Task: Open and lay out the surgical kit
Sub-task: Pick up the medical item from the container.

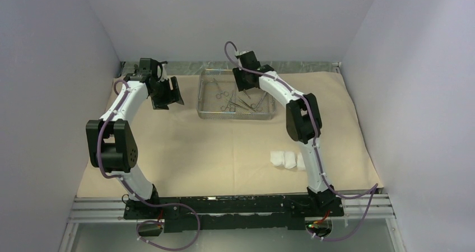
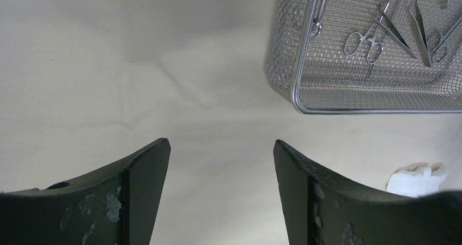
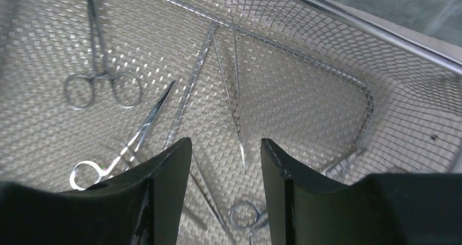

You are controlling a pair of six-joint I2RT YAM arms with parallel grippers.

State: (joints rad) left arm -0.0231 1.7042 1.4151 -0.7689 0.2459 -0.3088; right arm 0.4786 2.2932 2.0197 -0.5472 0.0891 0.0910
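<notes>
right tool (image 3: 226, 140), jaws apart, inside the mesh tray (image 3: 327, 54) above clamps (image 3: 101, 81); left tool (image 2: 221, 141) apart over wrap sheet (image 2: 109, 65)

Three plain walls close me in. To the left of my left gripper (image 1: 166, 95) stands the left wall (image 1: 50, 84), pale with a light violet tone. Ahead of my right gripper (image 1: 245, 85) is the back wall (image 1: 224, 17), a little whiter. To the right of that gripper rises the right wall (image 1: 414, 84), the same pale violet. Just beyond both grippers, at the foot of the back wall, a narrow strip of the table (image 1: 185, 67) shows, grey-green and mottled. On the near side of both grippers, silver metal rails (image 1: 95, 210) run across, and nearer again lies a grey surface (image 1: 95, 238), slightly shiny. The light is soft and even, with weak shadows in the corners.
</notes>
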